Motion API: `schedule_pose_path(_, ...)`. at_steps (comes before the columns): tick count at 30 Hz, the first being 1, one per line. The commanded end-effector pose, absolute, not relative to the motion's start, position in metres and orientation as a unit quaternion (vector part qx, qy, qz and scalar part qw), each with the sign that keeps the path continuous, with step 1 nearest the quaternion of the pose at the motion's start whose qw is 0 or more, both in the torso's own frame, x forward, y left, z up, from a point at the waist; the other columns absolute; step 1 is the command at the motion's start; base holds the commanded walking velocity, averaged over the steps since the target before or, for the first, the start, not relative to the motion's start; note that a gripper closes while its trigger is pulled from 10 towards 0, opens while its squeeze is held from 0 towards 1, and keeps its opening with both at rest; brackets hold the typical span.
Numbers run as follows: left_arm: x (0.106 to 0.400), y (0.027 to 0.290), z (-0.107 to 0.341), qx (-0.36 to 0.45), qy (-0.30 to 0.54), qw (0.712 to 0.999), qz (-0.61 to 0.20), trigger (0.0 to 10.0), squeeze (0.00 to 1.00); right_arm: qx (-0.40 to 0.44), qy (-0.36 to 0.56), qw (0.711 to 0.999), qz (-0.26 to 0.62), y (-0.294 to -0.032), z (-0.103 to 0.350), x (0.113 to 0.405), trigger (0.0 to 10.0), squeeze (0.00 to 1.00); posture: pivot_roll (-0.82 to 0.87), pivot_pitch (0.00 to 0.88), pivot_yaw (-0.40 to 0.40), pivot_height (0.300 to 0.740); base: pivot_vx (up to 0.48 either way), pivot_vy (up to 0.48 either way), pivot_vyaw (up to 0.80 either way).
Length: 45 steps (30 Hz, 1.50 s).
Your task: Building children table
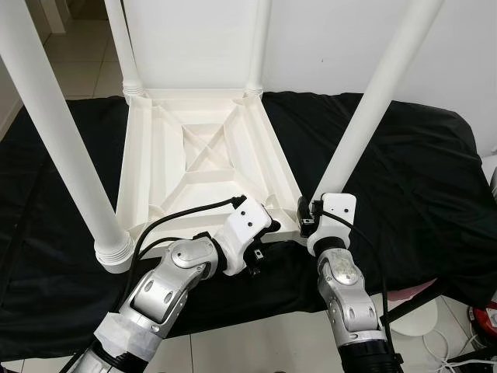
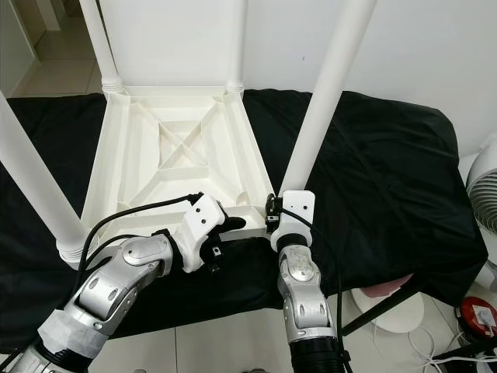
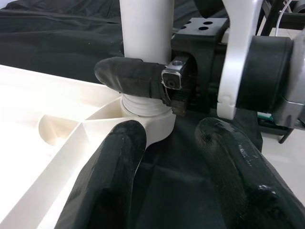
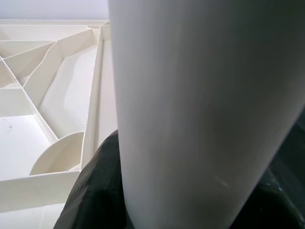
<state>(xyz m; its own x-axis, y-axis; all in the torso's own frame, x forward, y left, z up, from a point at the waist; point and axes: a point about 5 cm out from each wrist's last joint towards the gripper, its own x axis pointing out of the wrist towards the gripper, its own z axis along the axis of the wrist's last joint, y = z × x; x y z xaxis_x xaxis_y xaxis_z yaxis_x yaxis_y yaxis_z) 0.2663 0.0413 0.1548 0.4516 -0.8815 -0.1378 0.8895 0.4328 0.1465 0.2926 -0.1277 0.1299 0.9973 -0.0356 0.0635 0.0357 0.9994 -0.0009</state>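
Note:
A white plastic children's table (image 1: 206, 151) lies upside down on a black cloth, with its legs pointing up. My right gripper (image 1: 308, 218) is shut on the near right leg (image 1: 373, 101) just above its socket. One of its fingers (image 3: 133, 78) wraps the leg's base, and in the right wrist view the leg (image 4: 190, 109) sits close against a finger (image 4: 95, 191). My left gripper (image 3: 176, 167) is open beside that same corner. One finger (image 3: 114, 181) lies over the table's rim, the other (image 3: 238, 171) over the cloth.
The near left leg (image 1: 54, 132) and two far legs (image 1: 124, 47) stand upright. The black cloth (image 1: 404, 179) covers a low platform reaching right. A white wall is behind. Tiled floor, a white fan (image 2: 485, 194), a red object (image 2: 477, 318) and cables lie at the right.

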Motion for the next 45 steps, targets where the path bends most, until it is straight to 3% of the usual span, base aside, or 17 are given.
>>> schedule_pose_path(1,0.263,0.037,0.154,0.098,0.025,0.831,-0.546,10.0,0.00,-0.010,-0.014,0.999,-0.037,-0.134,0.121,0.289,10.0,0.00,0.02,0.028,-0.053,0.740,0.000,0.000,0.00)
schedule_pose_path(5,0.263,0.037,0.154,0.098,0.026,0.831,-0.547,10.0,0.00,-0.006,-0.020,0.999,-0.037,-0.135,0.123,0.289,10.0,0.01,0.02,0.028,-0.054,0.740,0.000,0.000,0.00)
schedule_pose_path(6,0.263,0.038,0.154,0.099,0.026,0.831,-0.547,10.0,0.00,0.007,-0.036,0.999,-0.035,-0.136,0.128,0.286,10.0,1.00,0.02,0.028,-0.059,0.740,0.000,0.000,0.00)
schedule_pose_path(20,0.262,0.038,0.153,0.097,0.028,0.833,-0.545,10.0,0.00,0.012,-0.067,0.997,0.025,-0.152,0.134,0.276,10.0,1.00,0.01,0.037,-0.066,0.740,0.000,0.000,0.00)
schedule_pose_path(21,0.263,0.038,0.154,0.097,0.028,0.833,-0.544,10.0,0.00,0.005,-0.062,0.996,0.070,-0.155,0.132,0.274,10.0,0.00,0.01,0.046,-0.064,0.740,0.000,0.000,0.00)
schedule_pose_path(23,0.263,0.038,0.154,0.097,0.028,0.833,-0.544,10.0,0.00,0.005,-0.062,0.996,0.070,-0.155,0.132,0.274,10.0,0.00,0.01,0.046,-0.064,0.740,0.000,0.000,0.00)
schedule_pose_path(29,0.265,0.039,0.154,0.097,0.028,0.835,-0.541,10.0,0.00,-0.046,-0.049,0.969,0.239,-0.174,0.133,0.278,10.0,0.00,0.00,0.050,-0.059,0.740,0.000,0.000,0.00)
schedule_pose_path(43,0.269,0.040,0.157,0.099,0.024,0.838,-0.537,10.0,0.00,-0.079,-0.023,0.948,0.308,-0.170,0.133,0.301,10.0,0.00,0.01,0.045,-0.057,0.740,0.000,0.000,0.00)
schedule_pose_path(44,0.269,0.039,0.157,0.098,0.023,0.838,-0.536,10.0,0.00,-0.069,-0.017,0.947,0.314,-0.170,0.131,0.303,2.9,0.00,0.01,0.045,-0.057,0.740,0.000,0.000,0.00)
schedule_pose_path(45,0.269,0.039,0.157,0.098,0.023,0.838,-0.536,10.0,0.00,-0.069,-0.017,0.947,0.314,-0.170,0.131,0.303,2.9,0.00,0.01,0.045,-0.057,0.740,0.000,0.000,0.00)
